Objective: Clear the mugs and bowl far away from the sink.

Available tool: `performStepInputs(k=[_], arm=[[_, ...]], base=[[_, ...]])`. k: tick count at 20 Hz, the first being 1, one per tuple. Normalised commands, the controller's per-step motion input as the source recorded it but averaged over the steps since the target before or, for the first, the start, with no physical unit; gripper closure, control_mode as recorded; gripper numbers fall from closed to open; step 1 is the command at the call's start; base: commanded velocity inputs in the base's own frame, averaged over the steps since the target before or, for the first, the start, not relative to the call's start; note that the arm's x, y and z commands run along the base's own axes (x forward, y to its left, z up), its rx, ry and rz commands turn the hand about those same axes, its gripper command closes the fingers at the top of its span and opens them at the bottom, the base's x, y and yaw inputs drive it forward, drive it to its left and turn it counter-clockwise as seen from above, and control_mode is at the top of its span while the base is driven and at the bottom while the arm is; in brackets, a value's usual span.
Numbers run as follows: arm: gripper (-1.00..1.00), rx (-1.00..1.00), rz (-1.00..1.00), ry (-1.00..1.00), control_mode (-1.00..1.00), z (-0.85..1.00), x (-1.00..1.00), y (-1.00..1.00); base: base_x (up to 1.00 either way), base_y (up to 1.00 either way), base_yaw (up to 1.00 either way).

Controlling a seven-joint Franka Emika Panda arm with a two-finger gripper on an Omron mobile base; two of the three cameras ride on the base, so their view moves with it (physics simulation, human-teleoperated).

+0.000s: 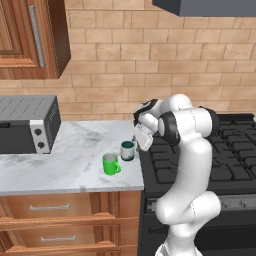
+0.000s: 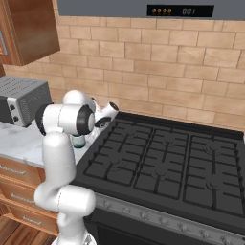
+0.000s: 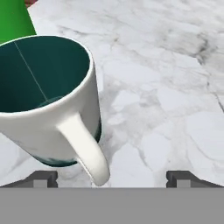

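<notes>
Hand view, white mug (image 3: 48, 100) upright just above wide-open claw (image 3: 111, 178), nothing gripped, green mug (image 3: 15, 19) beyond

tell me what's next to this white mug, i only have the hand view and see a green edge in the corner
Observer: That edge is a bright green ceramic mug, standing upright on the white marble counter just left of the white mug with the teal inside.
Operator: are they touching
Observer: No, the left base view shows a small gap between them.
Operator: how close to the counter edge is the white one
Observer: It sits right by the counter's right end, beside the black gas stove.
Operator: anything else on that counter
Observer: A grey toaster oven at the far left, well apart from both mugs.
</notes>
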Motion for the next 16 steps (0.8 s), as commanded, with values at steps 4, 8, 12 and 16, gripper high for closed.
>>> performStepInputs(k=[4,8,12,16], arm=[[-1.0,0.0,0.0,0.0,-1.0,0.27,0.0,0.04],[-1.0,0.0,-0.03,0.0,-1.0,0.53,0.0,-0.02],[-1.0,0.0,-0.13,0.0,-1.0,0.8,-0.02,-0.05],[-1.0,0.0,-0.12,-0.01,-1.0,0.84,-0.13,-0.01]], base=[[0.0,0.0,0.0],[0.0,0.0,0.0],[0.0,0.0,0.0],[0.0,0.0,0.0]])
